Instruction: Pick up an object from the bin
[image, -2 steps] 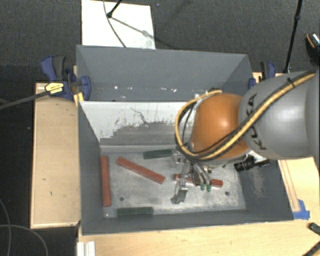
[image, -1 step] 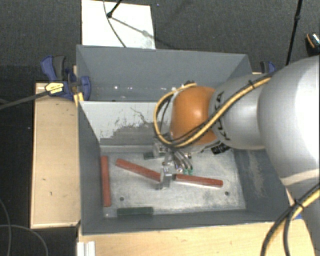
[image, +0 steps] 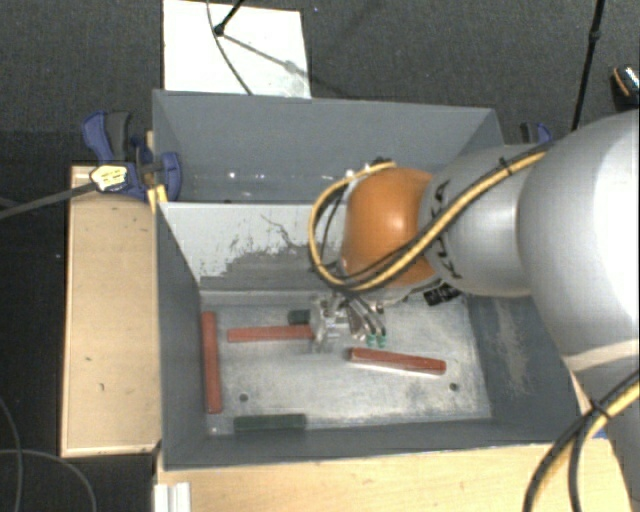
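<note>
My gripper (image: 345, 330) hangs low over the middle of the bin floor, under the orange cover. Its metal fingers stand between two red-brown sticks. One stick (image: 267, 335) lies flat just left of the fingers, its right end reaching them. The other red-brown stick (image: 398, 362) lies slightly below and to the right, with a pale underside and a small green mark near its left end. A small dark block (image: 298, 318) sits close to the left of the fingers. Nothing shows between the fingers.
A third red-brown stick (image: 211, 362) stands lengthwise along the left wall. A dark green bar (image: 269, 423) lies by the front wall. The arm and its cables cover the bin's right rear part.
</note>
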